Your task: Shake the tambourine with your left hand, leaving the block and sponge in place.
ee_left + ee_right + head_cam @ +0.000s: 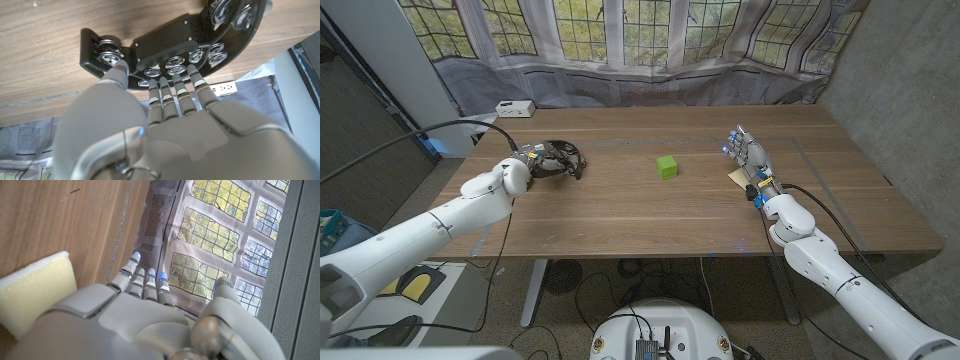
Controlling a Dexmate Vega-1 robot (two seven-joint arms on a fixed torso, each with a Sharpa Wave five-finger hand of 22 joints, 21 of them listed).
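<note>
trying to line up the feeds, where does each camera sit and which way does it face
Head view: on the robot's head, looking down the table; both arms show.
Left wrist view: behind the left hand, facing the tambourine its fingers reach.
Right wrist view: behind the right hand, facing the window, sponge beside it.
Shared: head view also shows tambourine and sponge.

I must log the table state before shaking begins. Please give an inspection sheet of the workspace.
Surface: wooden table, bare wood.
Job's things: black tambourine at the left hand; green block mid-table; yellow sponge beside the right hand.
Clutter: white power strip at the far edge.
Hands: left hand has fingers on the tambourine's rim; right hand holds nothing, fingers extended.
Cables: black cable over left arm.
Surroundings: curtained windows.
</note>
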